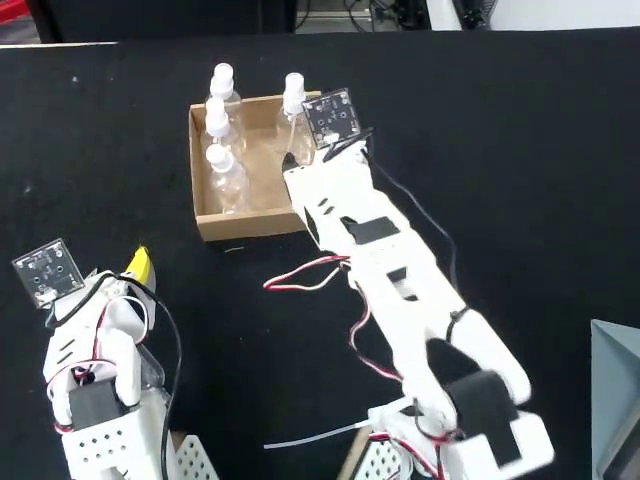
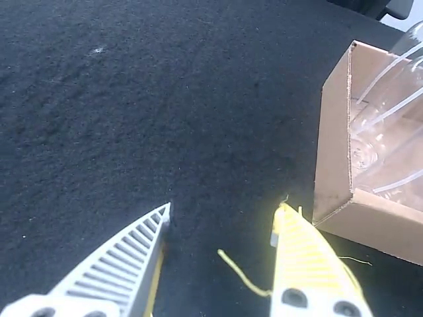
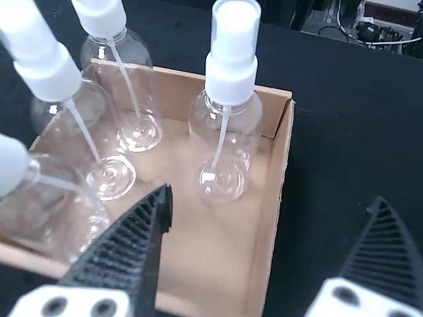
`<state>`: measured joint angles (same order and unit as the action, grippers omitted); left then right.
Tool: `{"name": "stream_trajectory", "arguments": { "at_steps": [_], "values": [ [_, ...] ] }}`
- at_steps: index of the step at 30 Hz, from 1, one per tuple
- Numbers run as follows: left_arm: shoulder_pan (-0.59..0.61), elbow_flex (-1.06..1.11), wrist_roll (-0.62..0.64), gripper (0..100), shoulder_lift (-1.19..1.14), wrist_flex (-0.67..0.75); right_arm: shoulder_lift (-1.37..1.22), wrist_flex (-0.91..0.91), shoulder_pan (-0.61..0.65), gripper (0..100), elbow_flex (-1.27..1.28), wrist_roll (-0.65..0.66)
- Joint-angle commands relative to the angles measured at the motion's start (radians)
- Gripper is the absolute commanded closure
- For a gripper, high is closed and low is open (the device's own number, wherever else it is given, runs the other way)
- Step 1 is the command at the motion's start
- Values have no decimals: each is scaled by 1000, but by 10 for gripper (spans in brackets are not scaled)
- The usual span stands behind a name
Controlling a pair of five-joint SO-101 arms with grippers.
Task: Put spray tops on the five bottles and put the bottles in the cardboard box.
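Cardboard box (image 1: 250, 222) sits towards the far side of the black table (image 1: 520, 140), and we count four bottles standing upright inside it, each wearing a white spray top (image 3: 231, 46). Along the box's left wall we have three bottles (image 1: 222, 165) in a row, and a single bottle (image 3: 225, 125) stands by the far right corner. Over the box's near right side hangs the right gripper (image 3: 271, 198), black jaws spread wide with nothing between them. At the near left, just short of the box's near left corner, we see the left gripper (image 2: 223, 210), white and yellow jaws parted, empty, above bare cloth.
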<state>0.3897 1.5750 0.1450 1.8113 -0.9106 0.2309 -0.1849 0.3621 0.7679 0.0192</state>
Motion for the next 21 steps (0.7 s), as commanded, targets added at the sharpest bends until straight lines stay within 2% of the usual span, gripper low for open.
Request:
{"name": "stream_trajectory", "arguments": {
  "at_steps": [1,7,16,21],
  "values": [
    [13,-7,-6,765,12,23,140,-112,-20,624,-8,-3],
    [35,-35,-6,765,12,26,295,-315,-20,624,-8,-3],
    [180,-147,-9,764,12,20,464,-509,18,624,-10,-8],
    [291,-189,-84,764,12,20,535,-585,84,627,-15,-9]
  ]
}}
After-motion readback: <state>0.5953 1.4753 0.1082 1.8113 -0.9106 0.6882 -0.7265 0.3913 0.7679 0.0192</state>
